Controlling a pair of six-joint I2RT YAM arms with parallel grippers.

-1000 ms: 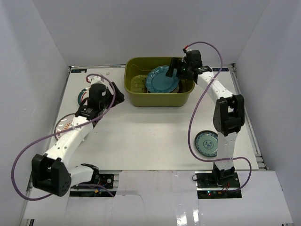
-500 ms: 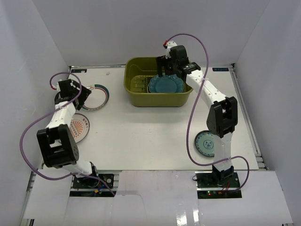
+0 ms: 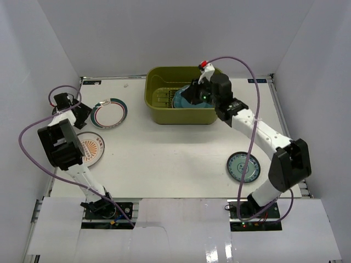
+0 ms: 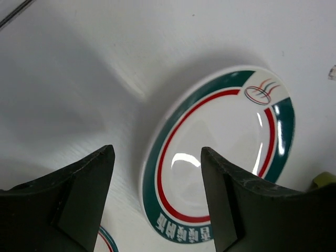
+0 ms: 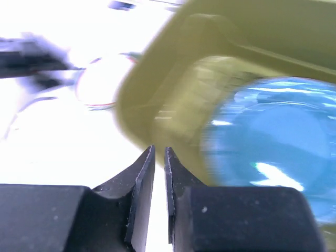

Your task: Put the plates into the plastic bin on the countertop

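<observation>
The olive-green plastic bin [image 3: 164, 112] stands at the back of the white countertop [image 3: 175, 148], with a teal plate [image 3: 179, 102] lying flat in it. My right gripper [image 3: 190, 93] hovers over that plate, shut with nothing between its fingers. The blurred right wrist view shows the bin [image 5: 168, 94], the teal plate [image 5: 273, 142] and the right gripper [image 5: 159, 153]. My left gripper [image 3: 77, 111] is at the far left, open, next to a white plate with a teal and red rim [image 3: 109, 113]. In the left wrist view this plate [image 4: 220, 157] lies beyond the open left gripper [image 4: 157, 202].
An orange-patterned plate [image 3: 91, 149] lies at the left, near the left arm. A small teal plate [image 3: 243, 167] lies at the right front. White walls close in the countertop on three sides. Purple cables loop over both arms.
The teal plate stayed in the bin below the right gripper, and that gripper shut. The left arm swung to the far left beside the striped-rim plate.
</observation>
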